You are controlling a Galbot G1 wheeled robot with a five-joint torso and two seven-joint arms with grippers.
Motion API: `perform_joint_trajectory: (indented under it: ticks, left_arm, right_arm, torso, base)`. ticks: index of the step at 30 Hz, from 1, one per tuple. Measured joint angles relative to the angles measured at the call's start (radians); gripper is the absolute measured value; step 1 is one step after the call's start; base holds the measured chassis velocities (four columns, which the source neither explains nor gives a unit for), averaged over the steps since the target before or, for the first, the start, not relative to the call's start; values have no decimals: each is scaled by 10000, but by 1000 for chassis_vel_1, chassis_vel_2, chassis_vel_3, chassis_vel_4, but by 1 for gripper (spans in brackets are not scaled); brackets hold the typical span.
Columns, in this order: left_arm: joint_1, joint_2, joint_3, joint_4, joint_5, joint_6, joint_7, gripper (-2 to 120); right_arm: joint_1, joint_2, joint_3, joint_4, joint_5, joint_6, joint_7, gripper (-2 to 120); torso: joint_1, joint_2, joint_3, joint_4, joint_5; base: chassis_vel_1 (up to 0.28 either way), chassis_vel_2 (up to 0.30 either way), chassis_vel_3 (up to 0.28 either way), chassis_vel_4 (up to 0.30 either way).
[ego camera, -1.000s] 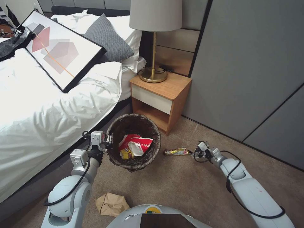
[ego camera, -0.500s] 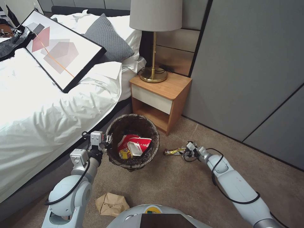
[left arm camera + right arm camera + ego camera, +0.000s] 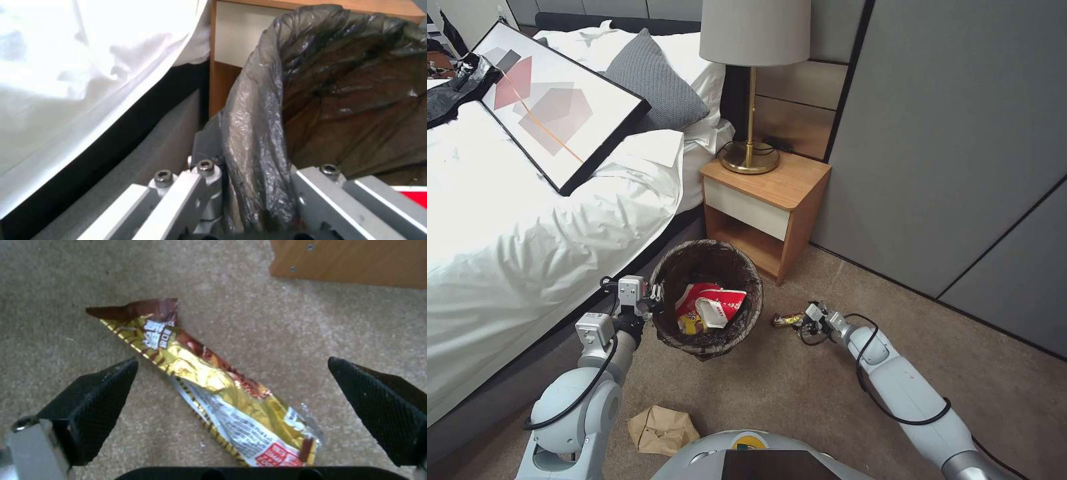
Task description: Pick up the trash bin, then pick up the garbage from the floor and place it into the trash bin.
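1. Trash bin (image 3: 707,300), lined with a dark bag, sits at the centre of my head view, just at 7 o'clock from the wooden nightstand (image 3: 764,203) and close beside the bed (image 3: 527,233).
2. My left gripper (image 3: 656,297) is clamped on the bin's rim at its 9 o'clock edge; in the left wrist view the bag (image 3: 262,133) is pinched between my fingers (image 3: 311,190).
3. Inside the bin lie crushed red-and-white paper cups (image 3: 717,303) and a yellow snack wrapper (image 3: 690,325).
4. A gold-and-brown candy wrapper (image 3: 786,319) lies flat on the carpet (image 3: 800,387) at 3 o'clock from the bin, a little apart from it.
5. My right gripper (image 3: 802,322) hangs low over that wrapper, spread wide, holding nothing; in the right wrist view the wrapper (image 3: 209,383) lies between my black pads (image 3: 102,396) without touching them.
6. A crumpled brown paper bag (image 3: 662,430) rests on the carpet at 7 o'clock from the bin, near my base.
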Motion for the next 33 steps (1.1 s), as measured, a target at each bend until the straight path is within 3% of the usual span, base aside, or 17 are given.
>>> perform_joint_trajectory:
  ticks: [16, 33]
  left_arm:
    - [-45, -8, -10, 74, -14, -12, -12, 7]
    - [-71, -8, 42, 125, -19, -14, -21, 7]
  right_arm:
    - [264, 715, -18, -1042, -284, 189, -29, 100]
    - [250, 828, 326, -1582, -128, 280, -107, 100]
  torso:
    - [0, 0, 0, 1, 3]
    - [0, 0, 0, 0, 3]
  base:
    - [0, 0, 0, 0]
    - [0, 0, 0, 0]
